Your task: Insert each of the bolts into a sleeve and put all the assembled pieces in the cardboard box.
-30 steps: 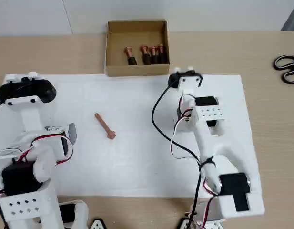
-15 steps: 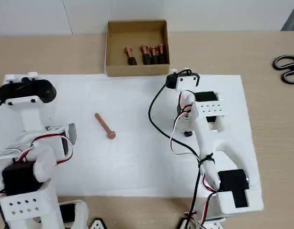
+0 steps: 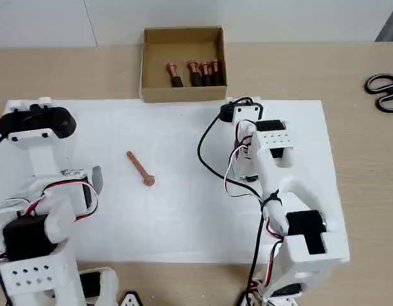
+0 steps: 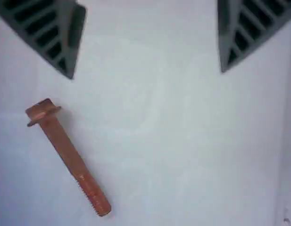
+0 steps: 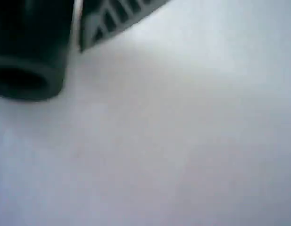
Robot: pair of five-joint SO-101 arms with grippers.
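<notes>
Since 1 second ago, the right arm (image 3: 272, 166) has moved forward toward the cardboard box (image 3: 183, 94), while the left arm (image 3: 40, 185) and the bolt (image 3: 140, 168) have kept their places. From above, we see 4 assembled pieces (image 3: 195, 73) lying in a row inside the box. The bolt lies loose on the white sheet (image 3: 183, 217), well short of the box on the arms' side, and scissors (image 3: 383, 92) lie on the bare table (image 3: 69, 70) far to the box's right. In the left wrist view, the left gripper (image 4: 146, 70) hangs over the sheet with its fingers wide apart, and the bolt lies flat near 1 fingertip, outside the gap. In the right wrist view, the right gripper (image 5: 51, 42) is clamped on a black sleeve (image 5: 27, 66) over the sheet, whose open end reaches out past the ribbed finger (image 5: 117, 16).
</notes>
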